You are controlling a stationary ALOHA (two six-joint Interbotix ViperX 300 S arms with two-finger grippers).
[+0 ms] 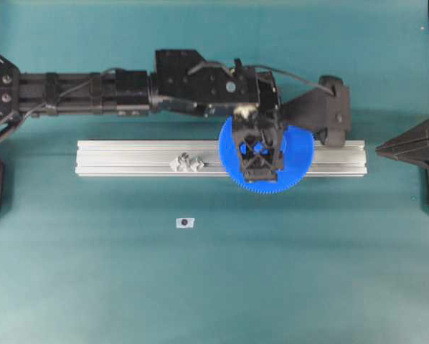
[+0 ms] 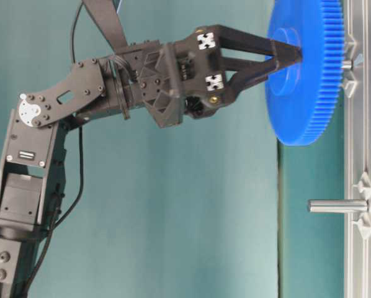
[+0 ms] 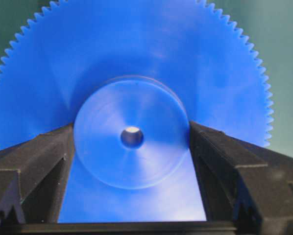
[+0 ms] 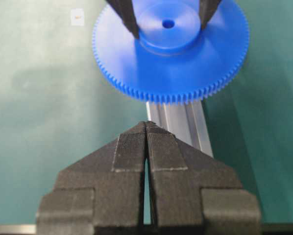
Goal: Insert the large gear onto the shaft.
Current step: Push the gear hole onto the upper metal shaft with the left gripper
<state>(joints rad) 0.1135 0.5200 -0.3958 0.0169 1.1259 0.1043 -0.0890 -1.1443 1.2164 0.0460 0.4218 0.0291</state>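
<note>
Overhead: the large gear (image 1: 293, 168) sits over the aluminium rail (image 1: 128, 158), right of the bracket pair (image 1: 188, 163), with the left gripper (image 1: 259, 148) above its hub.

Table-level: the jaws hold the hub; a short pin (image 2: 345, 64) shows behind the disc, the shaft (image 2: 336, 205) stands apart.

Left wrist: rigid, light, likely slick plastic; jaws wide, clamping the hub's sides.

Right wrist: the right gripper (image 4: 146, 137) is clenched, empty.
</note>
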